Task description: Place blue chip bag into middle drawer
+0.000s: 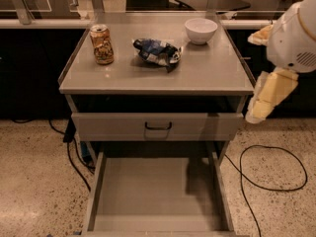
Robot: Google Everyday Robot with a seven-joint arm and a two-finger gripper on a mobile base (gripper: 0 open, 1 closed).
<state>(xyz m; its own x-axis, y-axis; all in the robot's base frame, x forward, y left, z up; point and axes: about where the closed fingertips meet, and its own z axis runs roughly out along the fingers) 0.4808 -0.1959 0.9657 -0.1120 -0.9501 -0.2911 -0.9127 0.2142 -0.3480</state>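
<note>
The blue chip bag [157,52] lies crumpled on the cabinet top, between a tan can and a white bowl. The middle drawer [155,191] is pulled far out at the bottom, showing a plain grey floor with nothing in it. My gripper [264,100] hangs off the cabinet's right edge above the height of the top, well to the right of the bag and holding nothing. The white arm [296,33] rises above it.
A tan drink can [101,44] stands at the left of the top and a white bowl [201,30] at the back right. A drawer with a black handle [158,127] sits slightly out above the open one. Black cables [269,169] trail on the speckled floor.
</note>
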